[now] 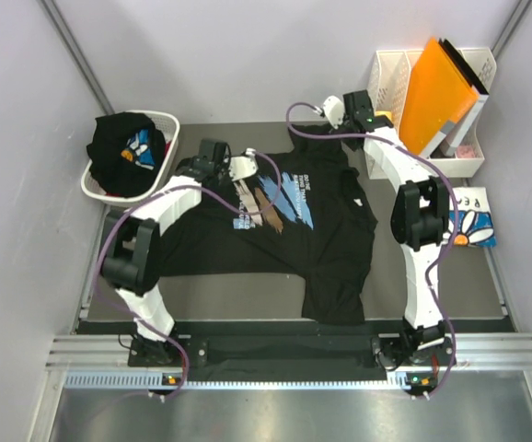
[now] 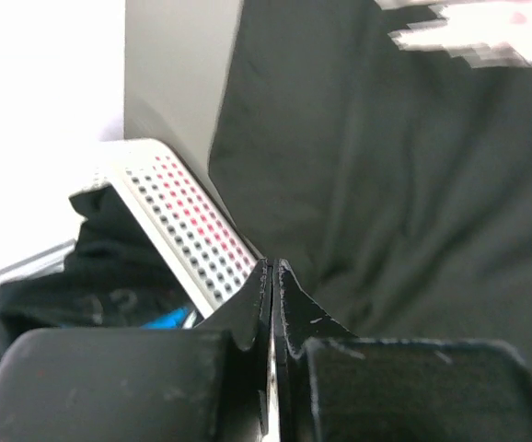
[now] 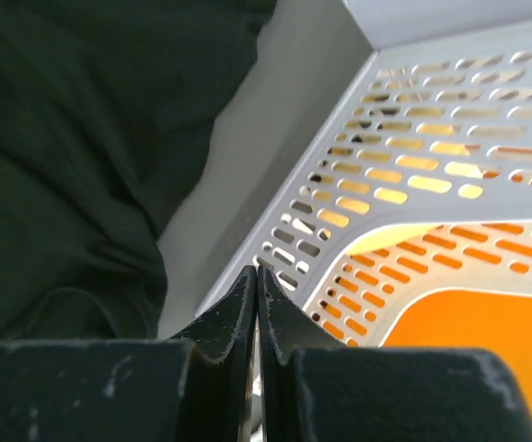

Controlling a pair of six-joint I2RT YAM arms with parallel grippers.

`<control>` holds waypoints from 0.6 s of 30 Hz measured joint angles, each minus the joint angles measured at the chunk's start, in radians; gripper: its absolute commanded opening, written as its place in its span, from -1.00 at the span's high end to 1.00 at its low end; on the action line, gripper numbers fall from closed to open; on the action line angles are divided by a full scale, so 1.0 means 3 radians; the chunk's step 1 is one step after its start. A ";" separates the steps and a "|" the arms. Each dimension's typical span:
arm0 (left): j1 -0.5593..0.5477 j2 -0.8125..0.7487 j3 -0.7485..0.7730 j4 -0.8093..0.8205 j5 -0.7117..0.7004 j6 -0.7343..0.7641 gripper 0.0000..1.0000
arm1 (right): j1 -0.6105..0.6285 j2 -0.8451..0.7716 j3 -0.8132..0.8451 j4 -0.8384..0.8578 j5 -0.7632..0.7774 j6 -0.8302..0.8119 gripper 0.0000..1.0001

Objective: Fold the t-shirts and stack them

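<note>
Closed right end effector beside black t-shirt, collar pointing right.

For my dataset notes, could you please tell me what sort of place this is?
Probably a robotics lab cell: plain pale walls enclose a table, left arm and right arm stand on a metal rail, and a black t-shirt lies spread near a laundry basket.

Table: black tee, basket, perhaps rack

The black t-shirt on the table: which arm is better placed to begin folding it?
Left, probably. The left gripper, shut, sits at the black t-shirt's edge, while the right gripper, also shut, points at bare table beside the white rack.
</note>
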 measured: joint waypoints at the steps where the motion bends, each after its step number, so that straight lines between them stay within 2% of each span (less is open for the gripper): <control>1: 0.0003 0.0111 0.0090 0.0027 -0.0020 -0.0018 1.00 | 0.0001 0.0000 0.0042 0.0000 -0.0062 0.0042 1.00; 9: 0.0041 0.0718 0.0441 0.0181 -0.0126 -0.0258 1.00 | 0.0028 0.0079 0.0118 -0.0275 -0.0692 0.0245 1.00; 18: 0.0046 0.1172 0.0636 0.0240 -0.0230 -0.0427 1.00 | 0.0076 0.0418 0.0118 -0.0568 -0.0951 0.0355 1.00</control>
